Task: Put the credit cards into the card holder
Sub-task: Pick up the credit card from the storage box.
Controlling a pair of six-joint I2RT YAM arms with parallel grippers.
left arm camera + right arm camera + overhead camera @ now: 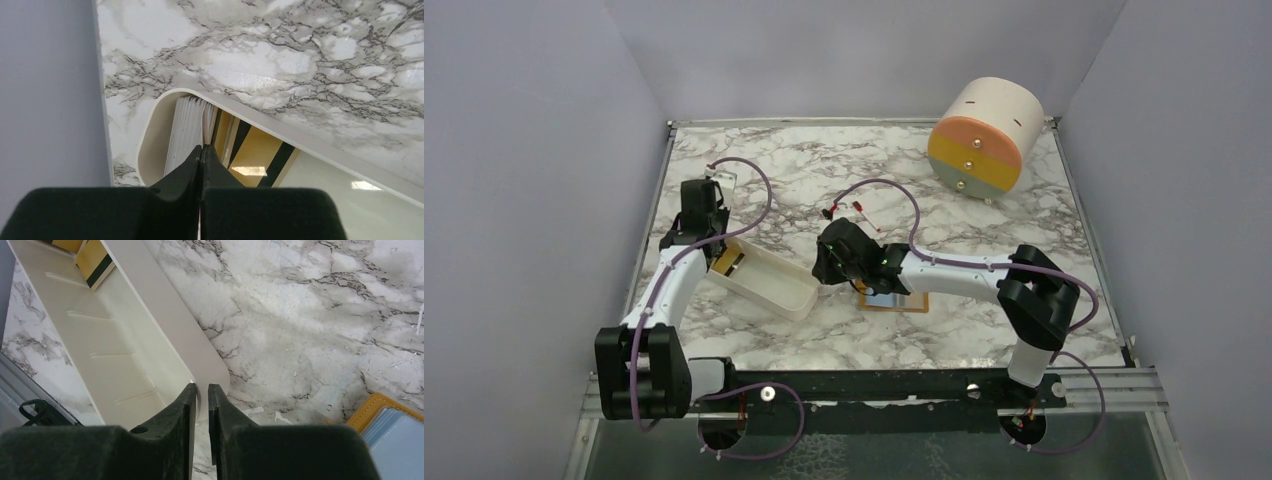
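The white-and-black left arm (pixel 664 290) rises from its base at the near-left edge of the worktop and reaches forward, its wrist bent so that the black two-fingered left hand (pixel 201 150) points down and back toward the middle. Its fingers (pixel 187 167) are pressed flat together, tip to tip. The white-and-black right arm (pixel 954 272) folds at a black elbow on the right and stretches left, low across the worktop. The black right hand (pixel 201 389) points left, its fingers (pixel 220 405) a narrow slit apart.
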